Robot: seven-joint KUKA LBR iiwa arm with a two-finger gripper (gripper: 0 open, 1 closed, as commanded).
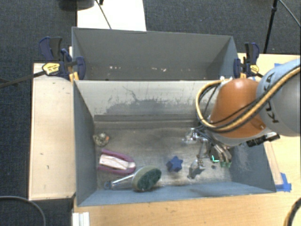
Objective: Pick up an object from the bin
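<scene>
My gripper (195,170) hangs low over the bin floor at the front right, under the arm's orange cover. A small dark blue star-shaped piece (174,164) lies just to its left, a short gap apart from it. Further left, near the front wall, is a brush with a round green head (147,178) and a clear handle pointing left. I see nothing held in the gripper.
A pink and purple packet (115,162) rests at the front left, just above the brush handle. A small brownish glassy thing (100,138) sits by the left wall. The arm and its cables cover the bin's right side.
</scene>
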